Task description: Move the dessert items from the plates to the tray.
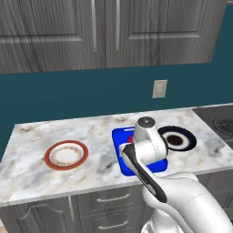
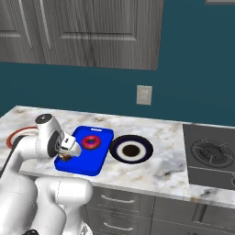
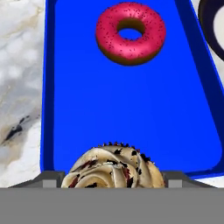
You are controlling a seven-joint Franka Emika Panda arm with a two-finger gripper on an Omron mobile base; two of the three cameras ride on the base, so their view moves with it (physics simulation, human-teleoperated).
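Cupcake (image 3: 113,166) sits between the pincer (image 3: 113,183) tips, low over the blue tray (image 3: 131,109), near the donut (image 3: 130,33). Pincer looks clamped on it. Best to let go gently, then lift straight up

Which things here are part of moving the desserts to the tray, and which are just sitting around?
Part of the job: donut, cupcake, blue tray, red-rimmed plate, navy plate, gripper.

Just there: wall outlet, stovetop, upper cabinets, drawers.
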